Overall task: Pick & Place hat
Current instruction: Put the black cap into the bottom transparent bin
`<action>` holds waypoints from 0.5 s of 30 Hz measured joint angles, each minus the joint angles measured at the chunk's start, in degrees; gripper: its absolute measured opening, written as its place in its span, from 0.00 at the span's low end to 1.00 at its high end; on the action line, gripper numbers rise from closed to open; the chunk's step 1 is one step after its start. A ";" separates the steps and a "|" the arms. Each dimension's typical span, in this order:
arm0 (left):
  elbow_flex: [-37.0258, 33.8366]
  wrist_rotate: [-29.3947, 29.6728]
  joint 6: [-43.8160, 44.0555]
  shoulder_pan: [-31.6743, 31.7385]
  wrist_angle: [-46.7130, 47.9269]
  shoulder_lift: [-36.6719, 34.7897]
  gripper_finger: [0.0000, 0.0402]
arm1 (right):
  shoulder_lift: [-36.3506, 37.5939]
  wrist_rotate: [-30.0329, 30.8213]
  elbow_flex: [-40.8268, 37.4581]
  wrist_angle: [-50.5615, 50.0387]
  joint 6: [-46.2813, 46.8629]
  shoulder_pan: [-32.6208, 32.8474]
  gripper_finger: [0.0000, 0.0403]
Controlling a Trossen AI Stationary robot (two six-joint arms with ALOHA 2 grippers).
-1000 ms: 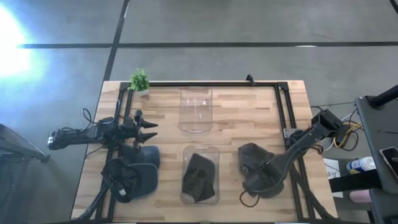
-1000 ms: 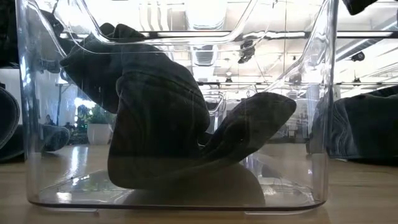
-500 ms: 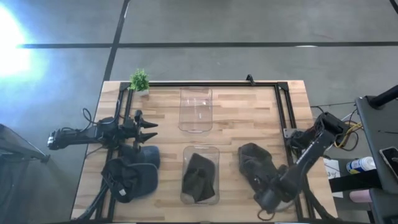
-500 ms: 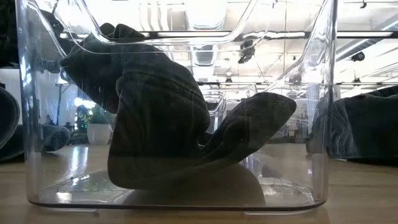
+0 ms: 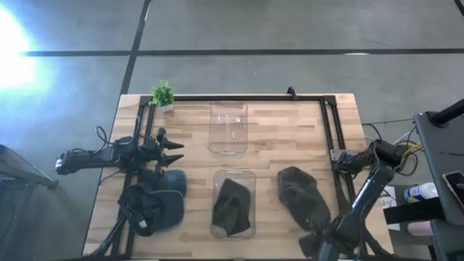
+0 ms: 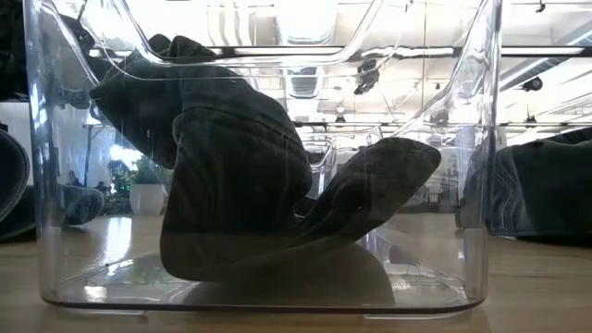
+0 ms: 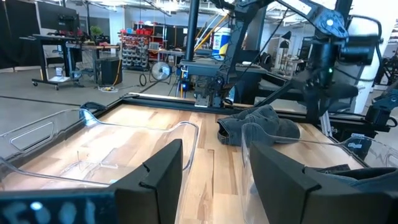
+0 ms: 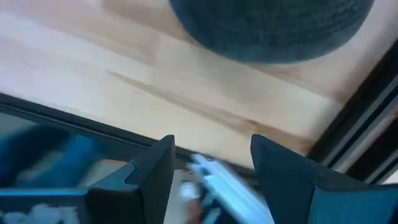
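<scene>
A dark hat [image 5: 301, 194] lies flat on the wood at the table's right. In the left wrist view, that same hat [image 7: 258, 121] shows beyond the clear bins. My right gripper [image 8: 211, 146] is open and hangs over the table's near edge, just nearer than this hat [image 8: 273, 28], touching nothing. From above, the right gripper [image 5: 324, 243] sits at the near-right corner. Another dark hat [image 5: 232, 206] lies crumpled inside the near clear container [image 6: 37, 185]. My left gripper [image 5: 174, 151] waits open at the table's left, above a pile of dark hats [image 5: 152, 201].
An empty clear container [image 5: 228, 127] stands at the middle of the far side. A small green plant [image 5: 162, 93] is at the far-left corner. A black frame rail [image 5: 328, 130] runs along the right and far sides. Bare wood lies between the containers and the right hat.
My right gripper has drawn back from over the right hat toward the table's near edge, past the hat's near rim, while its arm has swung down along the right side. The hat has stayed on the wood. The left arm has kept still.
</scene>
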State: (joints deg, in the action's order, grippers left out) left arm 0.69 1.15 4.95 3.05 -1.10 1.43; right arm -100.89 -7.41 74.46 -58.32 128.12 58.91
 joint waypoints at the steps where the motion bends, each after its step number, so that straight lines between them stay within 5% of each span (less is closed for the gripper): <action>1: 0.00 -0.02 0.00 0.01 0.00 0.00 0.45 | -1.14 -0.69 0.00 -0.12 -2.68 0.40 0.51; 5: 0.00 -0.03 -0.02 0.00 0.07 0.00 0.45 | -5.47 -2.67 0.00 -1.08 -10.20 1.23 0.51; 11: 0.00 -0.01 0.00 0.02 0.13 0.01 0.45 | -8.68 2.42 0.11 1.65 3.01 2.83 0.51; 15: 0.02 -0.04 -0.01 0.02 0.15 0.02 0.45 | -11.77 2.80 -0.04 1.17 0.84 3.10 0.51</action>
State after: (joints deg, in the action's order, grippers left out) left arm 0.71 1.11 4.93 3.07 -0.95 1.45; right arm -112.66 -4.60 74.41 -57.16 128.96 62.01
